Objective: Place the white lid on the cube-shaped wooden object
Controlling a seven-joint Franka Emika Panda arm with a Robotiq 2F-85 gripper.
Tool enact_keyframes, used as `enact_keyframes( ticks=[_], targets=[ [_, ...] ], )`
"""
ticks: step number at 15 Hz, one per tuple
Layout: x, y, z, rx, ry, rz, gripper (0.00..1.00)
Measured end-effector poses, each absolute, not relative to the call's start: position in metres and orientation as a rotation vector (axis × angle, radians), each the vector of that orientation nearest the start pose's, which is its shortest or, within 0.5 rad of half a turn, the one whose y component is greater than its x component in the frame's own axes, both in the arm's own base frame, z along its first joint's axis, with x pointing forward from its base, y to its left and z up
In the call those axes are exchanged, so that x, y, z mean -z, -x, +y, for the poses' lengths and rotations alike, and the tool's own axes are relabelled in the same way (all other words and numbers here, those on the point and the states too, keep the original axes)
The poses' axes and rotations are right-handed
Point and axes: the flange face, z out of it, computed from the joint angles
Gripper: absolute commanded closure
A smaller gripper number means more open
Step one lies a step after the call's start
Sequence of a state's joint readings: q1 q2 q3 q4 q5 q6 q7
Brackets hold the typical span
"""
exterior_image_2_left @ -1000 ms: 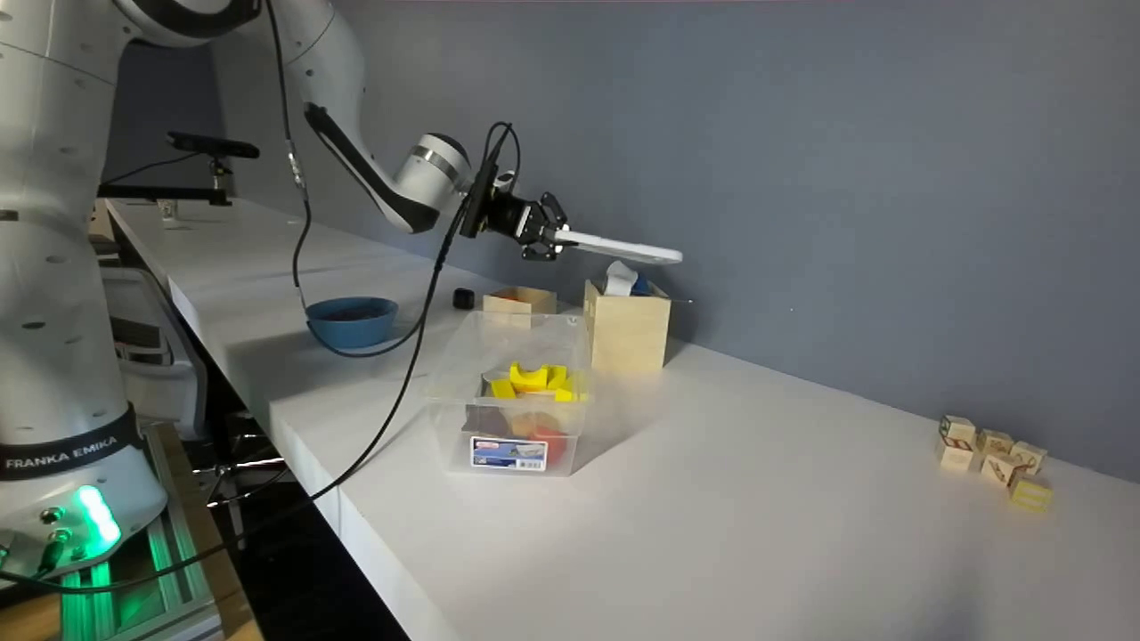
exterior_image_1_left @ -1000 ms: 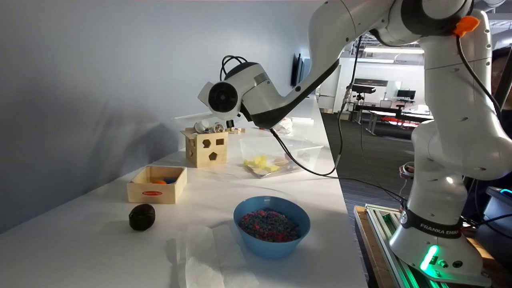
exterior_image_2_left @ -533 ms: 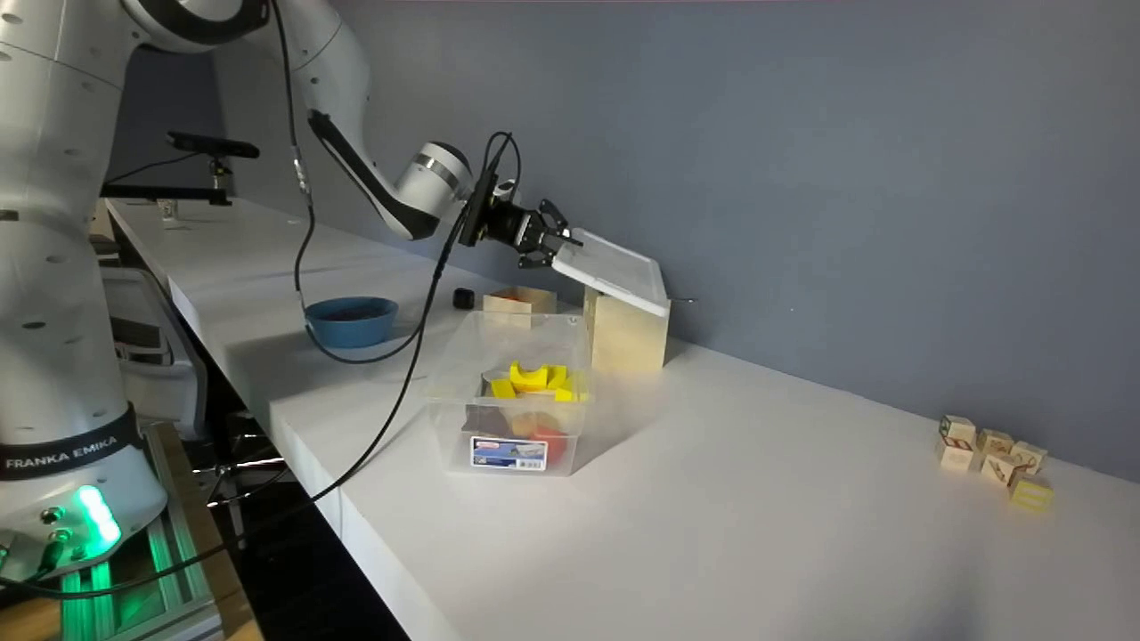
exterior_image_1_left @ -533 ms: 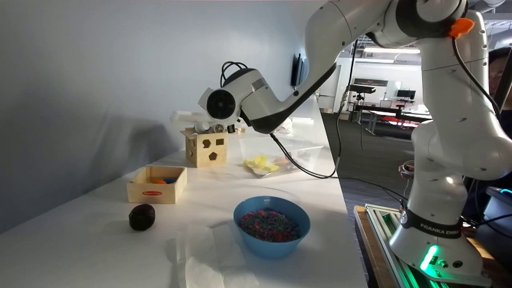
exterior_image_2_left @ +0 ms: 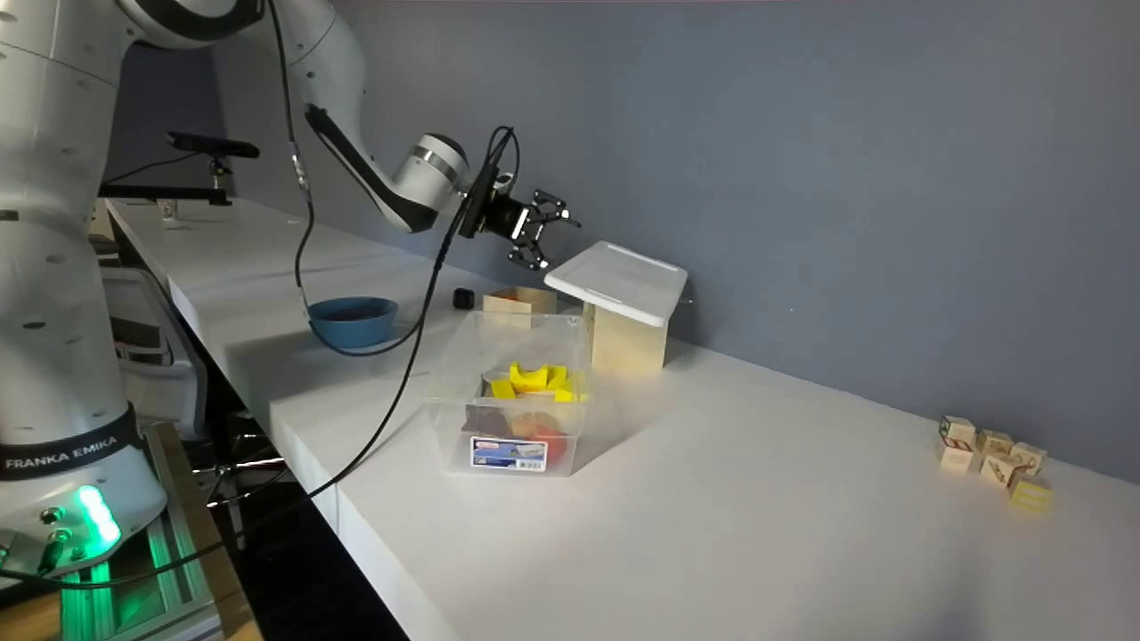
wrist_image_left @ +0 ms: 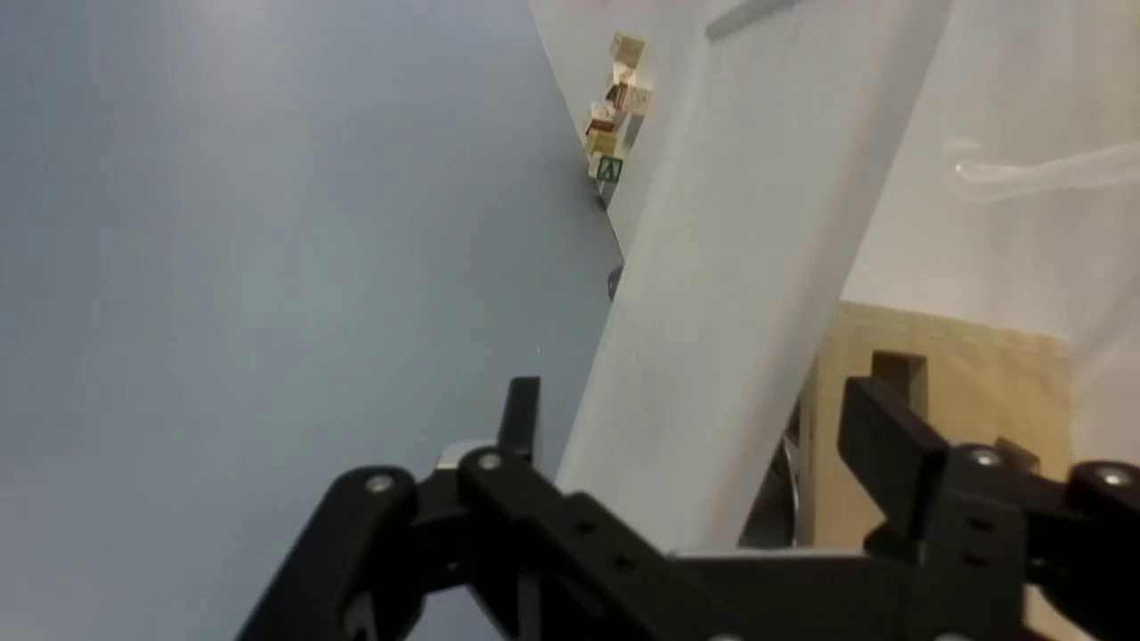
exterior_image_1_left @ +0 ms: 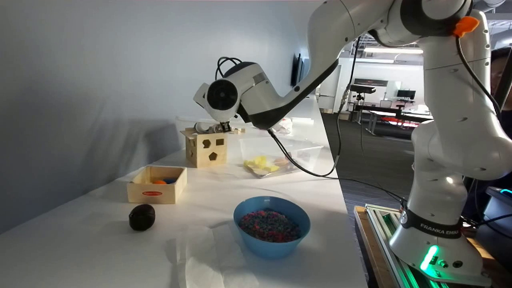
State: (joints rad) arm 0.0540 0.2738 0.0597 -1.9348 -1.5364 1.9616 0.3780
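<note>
The white lid [exterior_image_2_left: 623, 278] rests across the top of the cube-shaped wooden object [exterior_image_2_left: 628, 343], overhanging its sides. A gap under one lid edge shows dark and shiny contents in the wrist view, where the lid [wrist_image_left: 748, 231] runs up between my fingers without contact that I can see. Dark cut-out holes mark the cube's faces [exterior_image_1_left: 207, 154] in an exterior view. My gripper [exterior_image_2_left: 558, 243] stands open just above and beside the lid's near edge, its fingertips spread wide. In the wrist view one finger [wrist_image_left: 891, 445] is in front of the cube [wrist_image_left: 989, 356].
A clear plastic box [exterior_image_2_left: 508, 436] with yellow pieces stands beside the cube. Close by are a low wooden box [exterior_image_1_left: 160, 194], a dark round object [exterior_image_1_left: 142, 217] and a blue bowl [exterior_image_1_left: 272, 248]. Several letter blocks [exterior_image_2_left: 997, 458] lie near the wall [exterior_image_2_left: 846, 223].
A second ago the lid was held above the cube in my shut gripper. It dropped and tilted onto the cube; now the fingers have spread and the lid lies there, flatter.
</note>
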Motion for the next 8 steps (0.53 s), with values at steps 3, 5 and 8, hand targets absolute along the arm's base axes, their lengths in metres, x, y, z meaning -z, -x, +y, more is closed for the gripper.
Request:
enact_keyframes(
  ticks=[3,5,8],
  targets=[
    [-0.395,-0.625,0.030,-0.223,-1.761,0.732,0.00],
    [-0.408,-0.625,0.047,-0.290,-1.756,0.848,0.00],
    [-0.429,-0.619,0.074,-0.396,-1.742,1.023,0.00]
  ],
)
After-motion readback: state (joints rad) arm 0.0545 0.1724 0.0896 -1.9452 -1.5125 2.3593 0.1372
